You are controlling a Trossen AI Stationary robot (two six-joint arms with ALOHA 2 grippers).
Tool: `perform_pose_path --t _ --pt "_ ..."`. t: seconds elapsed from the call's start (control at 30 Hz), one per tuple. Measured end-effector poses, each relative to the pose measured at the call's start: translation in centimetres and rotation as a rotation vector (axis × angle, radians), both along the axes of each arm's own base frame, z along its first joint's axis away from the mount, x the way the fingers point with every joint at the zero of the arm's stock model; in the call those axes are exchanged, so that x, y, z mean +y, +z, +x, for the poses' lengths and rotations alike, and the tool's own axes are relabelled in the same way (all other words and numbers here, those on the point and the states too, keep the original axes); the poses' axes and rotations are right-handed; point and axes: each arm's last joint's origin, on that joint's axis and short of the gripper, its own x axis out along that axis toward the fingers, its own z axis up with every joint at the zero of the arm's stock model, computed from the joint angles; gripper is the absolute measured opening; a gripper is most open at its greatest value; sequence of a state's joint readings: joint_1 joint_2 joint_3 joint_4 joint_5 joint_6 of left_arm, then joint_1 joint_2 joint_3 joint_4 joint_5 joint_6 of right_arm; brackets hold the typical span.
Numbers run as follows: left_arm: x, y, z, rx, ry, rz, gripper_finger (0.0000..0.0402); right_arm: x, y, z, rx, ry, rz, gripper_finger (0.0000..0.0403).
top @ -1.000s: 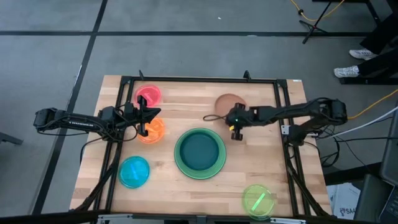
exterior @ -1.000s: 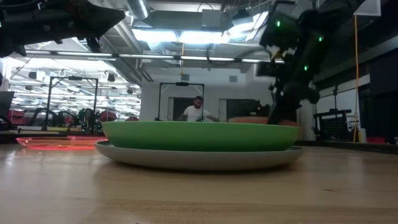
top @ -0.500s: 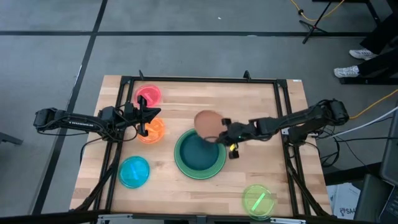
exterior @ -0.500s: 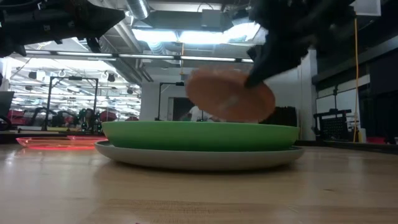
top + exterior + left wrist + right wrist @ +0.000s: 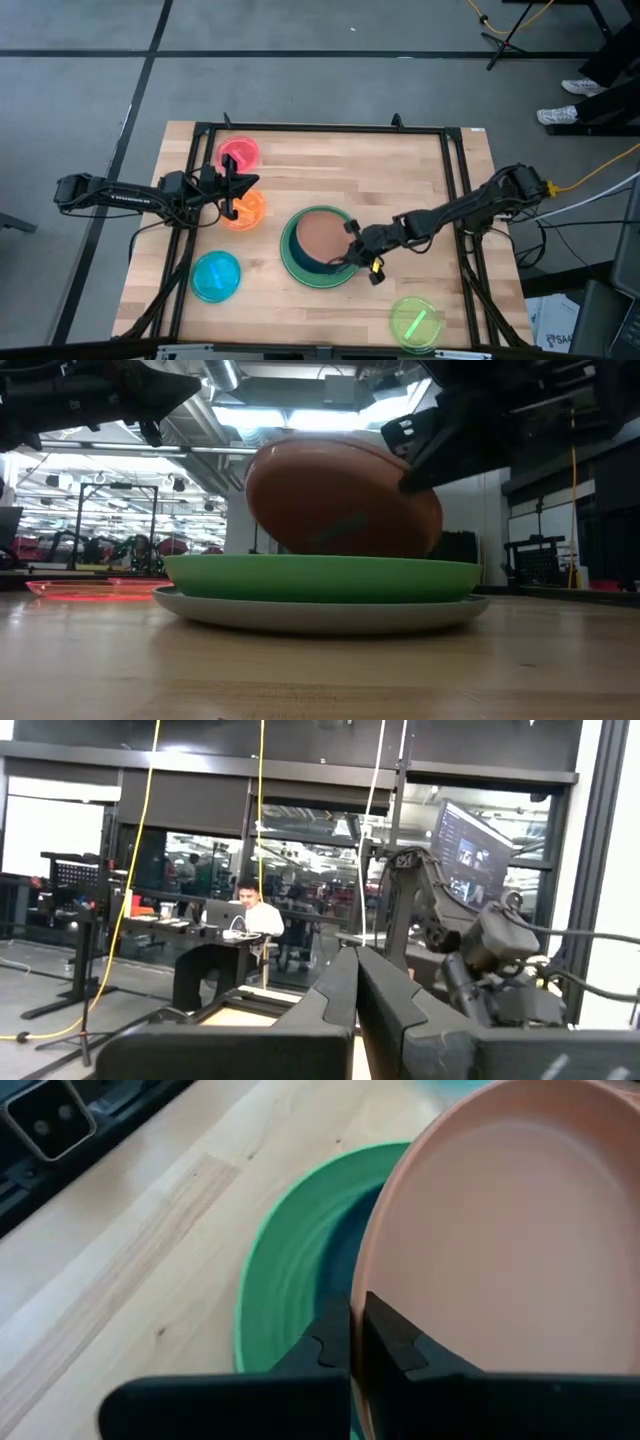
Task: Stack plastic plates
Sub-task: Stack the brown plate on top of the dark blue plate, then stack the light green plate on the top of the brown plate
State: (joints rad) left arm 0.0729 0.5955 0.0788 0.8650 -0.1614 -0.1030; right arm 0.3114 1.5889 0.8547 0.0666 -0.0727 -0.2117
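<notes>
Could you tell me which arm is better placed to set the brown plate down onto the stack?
The right. Its gripper is shut on the brown plate, holding it tilted above the green plate. The left gripper waits shut above the orange plate.

Both arms are showing dark, slim, jointed links, cables trailing along them. The left arm [image 5: 120, 195] is wearing white lettering on its link. The right pincer [image 5: 362, 252] is carrying a small yellow mark beside black fingers [image 5: 385, 1342].
</notes>
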Motion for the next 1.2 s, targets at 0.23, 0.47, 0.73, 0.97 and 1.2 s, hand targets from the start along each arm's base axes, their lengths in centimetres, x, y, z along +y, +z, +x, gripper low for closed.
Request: perform_pose_path --t 0.23,0.47,0.73,0.97,1.2 --pt "-0.5 0.0 0.1 0.001 -0.041 0.001 0.0 0.3 -0.8 0.3 0.006 -0.002 -0.016 0.0002" --pt "-0.8 0.0 0.1 0.0 -0.05 0.004 0.0 0.0 -1.2 0.5 -0.005 -0.113 -0.084 0.0003" --pt "-0.8 0.0 0.0 -0.004 -0.049 0.004 0.0 0.3 -3.0 0.9 0.053 -0.094 -0.06 0.0004" --pt "-0.8 0.0 0.0 -0.003 -0.049 0.003 0.0 0.3 -3.2 1.0 0.081 -0.156 0.005 0.0066" --pt "-0.8 0.0 0.0 -0.002 -0.05 0.001 0.0 0.7 -1.0 2.0 0.095 -0.141 0.011 0.0138"
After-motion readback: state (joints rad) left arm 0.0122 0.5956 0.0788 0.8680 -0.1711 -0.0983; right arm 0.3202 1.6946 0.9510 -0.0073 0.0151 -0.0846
